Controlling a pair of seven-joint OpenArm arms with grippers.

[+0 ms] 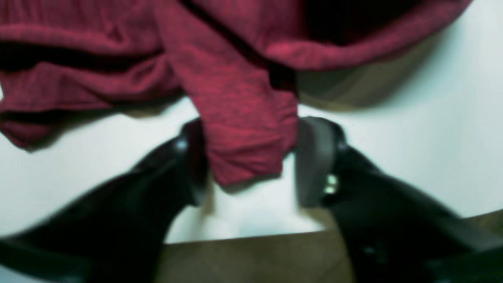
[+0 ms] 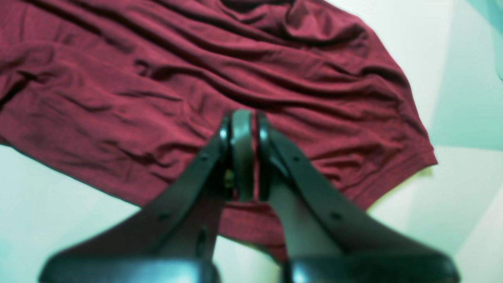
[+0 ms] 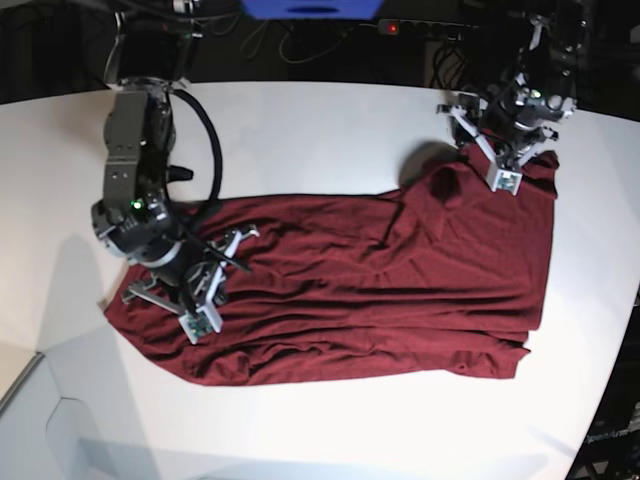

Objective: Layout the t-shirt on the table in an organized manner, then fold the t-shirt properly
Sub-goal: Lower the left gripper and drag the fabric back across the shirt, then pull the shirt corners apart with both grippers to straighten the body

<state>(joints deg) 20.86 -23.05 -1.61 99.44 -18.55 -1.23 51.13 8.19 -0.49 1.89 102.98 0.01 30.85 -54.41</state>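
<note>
Jaws of the left gripper [image 1: 247, 161] stand apart in the left wrist view, one finger at 9 o'clock and one at 3 o'clock of a hanging flap of the t-shirt [image 1: 243, 129]. The flap sits between the fingers; whether either pad touches it cannot be told, since the picture is blurred. White surface [image 1: 432, 149] shows below and at 3 o'clock of the cloth. To grip well, take a single fold near its edge, squarely between the pads, before any pull.

Right wrist view: the right gripper [image 2: 243, 157] has its jaws together, pads meeting with no cloth visible between them. It hangs over the t-shirt [image 2: 157, 98], which lies wrinkled, its hemmed edge running toward 4 o'clock. Whether the tips press the fabric cannot be told.

Base view: the t-shirt [image 3: 380, 290] lies spread but creased across the surface [image 3: 300, 130]. The right gripper [image 3: 205, 295] is at its 9 o'clock end; the left gripper [image 3: 505, 165] is at 1 o'clock, beside a bunched lump of cloth. Judged from this, layout is unfinished. The bunched corner likely needs drawing outward toward 1 o'clock, low and slow, while the 9 o'clock end stays anchored, so the body does not drag along.
</note>
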